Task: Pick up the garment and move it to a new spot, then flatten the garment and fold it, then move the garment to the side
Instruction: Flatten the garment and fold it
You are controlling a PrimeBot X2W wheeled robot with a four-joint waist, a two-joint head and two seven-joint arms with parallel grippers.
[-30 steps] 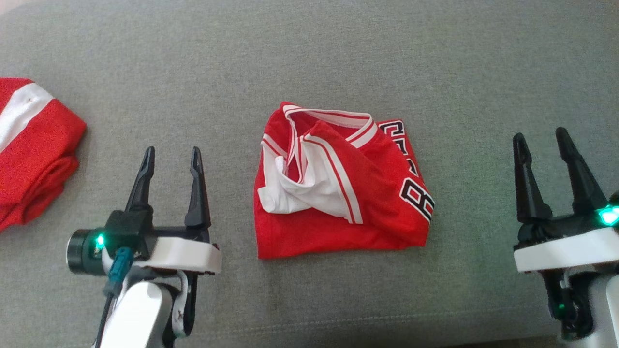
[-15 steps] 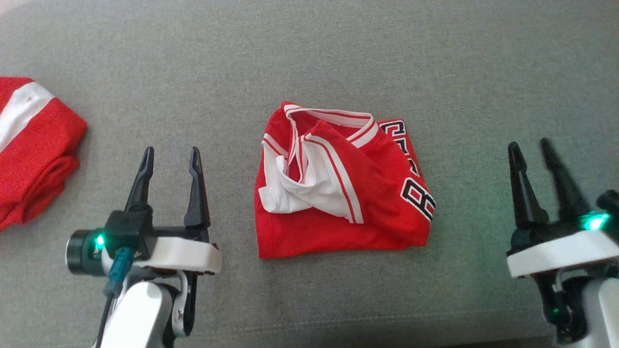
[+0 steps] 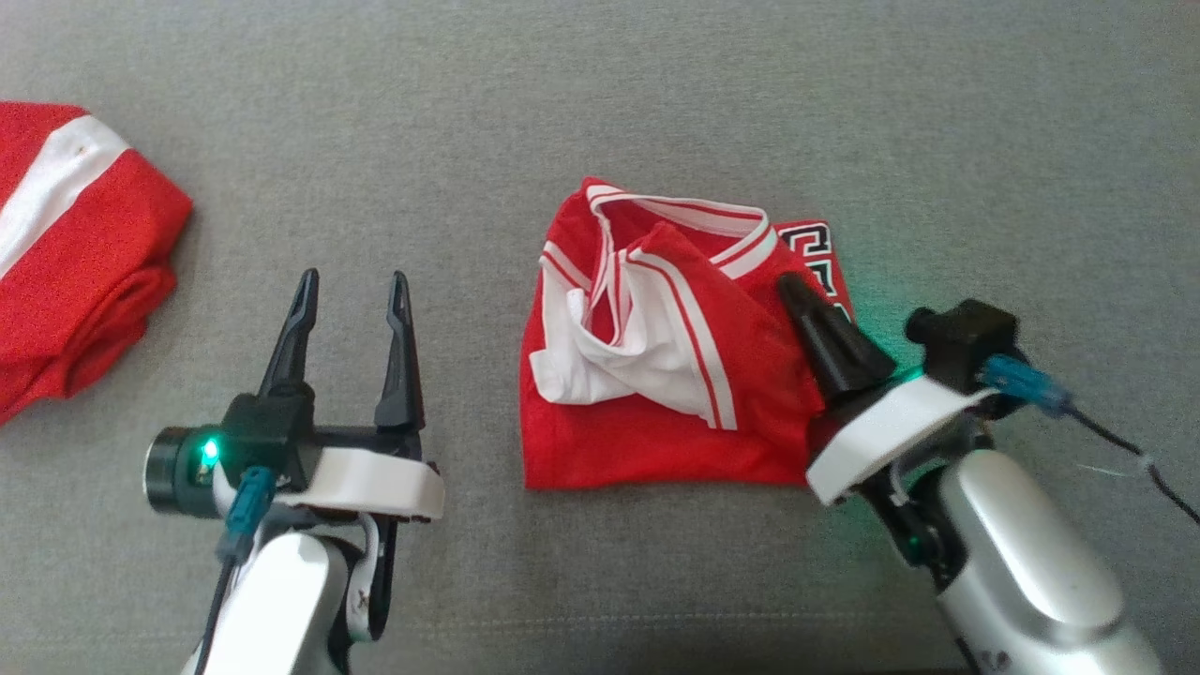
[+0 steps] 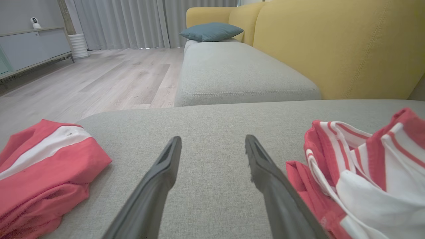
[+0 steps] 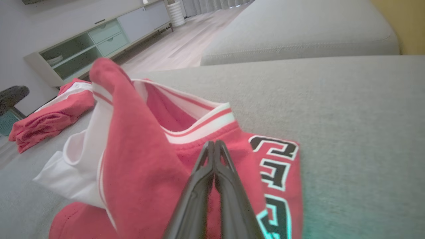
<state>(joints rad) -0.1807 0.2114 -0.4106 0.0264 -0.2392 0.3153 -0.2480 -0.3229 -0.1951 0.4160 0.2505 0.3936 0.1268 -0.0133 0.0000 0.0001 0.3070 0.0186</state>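
Note:
The garment (image 3: 656,384) is a red jersey with white trim and black lettering, lying crumpled on the middle of the grey sofa seat (image 3: 656,112). My right gripper (image 3: 787,283) is shut, both fingers pressed together, and reaches in from the right over the garment's lettered right side. In the right wrist view the shut gripper (image 5: 212,143) points across the red cloth (image 5: 142,166), and nothing shows between the tips. My left gripper (image 3: 352,281) stands open to the left of the garment, apart from it. In the left wrist view this gripper (image 4: 212,142) is over bare seat, with the garment (image 4: 365,172) at the right.
A second red and white garment (image 3: 75,262) lies bunched at the seat's far left (image 4: 43,166). Farther along the sofa are a yellow backrest (image 4: 332,49) and a blue pillow (image 4: 211,31). Wooden floor and a low cabinet (image 5: 83,46) lie beyond the seat's edge.
My right gripper has swung in from the right to over the garment's right side and gone from open to shut. The head camera has shifted slightly. The left arm has held still.

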